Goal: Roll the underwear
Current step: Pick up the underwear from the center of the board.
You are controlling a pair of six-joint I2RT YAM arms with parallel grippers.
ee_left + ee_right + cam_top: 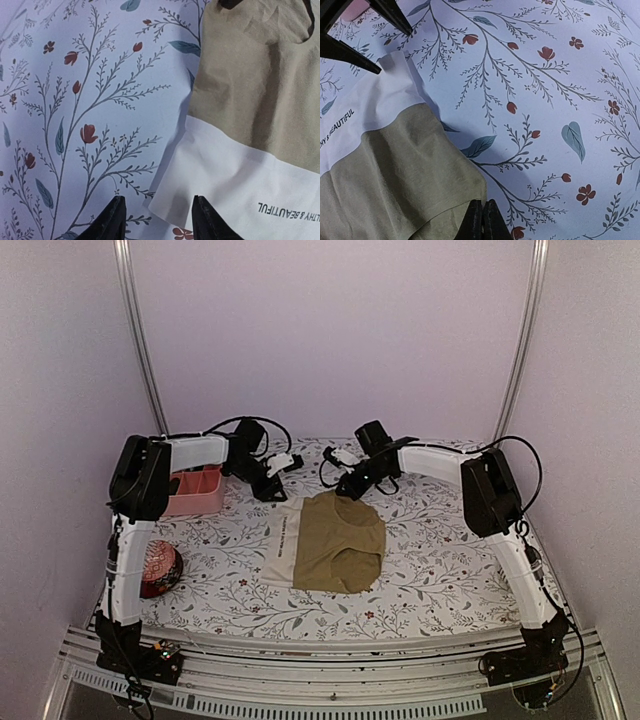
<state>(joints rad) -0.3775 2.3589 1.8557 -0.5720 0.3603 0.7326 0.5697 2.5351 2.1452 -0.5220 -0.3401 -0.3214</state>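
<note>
Tan underwear flat on bench, both hands at its far edge

Tan underwear (335,540) lies spread flat near the middle of the flower-printed bench (440,560). Its pale waistband (225,185) is on the left side and the tan body runs to the right. Black lettering (290,212) runs along the waistband.

Left hand (160,220): low over the far left corner of the waistband. Jaws stand apart with nothing between them but the corner of the pale band below; no grip seen.

Right hand (482,220): at the far edge of the tan cloth, just right of the left hand. Fingers pressed together, closed. The tips meet right at the cloth's edge. Cannot tell from the wrist view whether any cloth is pinched between them.

Top view: both arms reach in from the sides, hands near each other but apart.

Also on bench: pink bin (195,490) at far left, beside the left arm; dark red round object (160,568) at near left, well apart from the underwear
</note>
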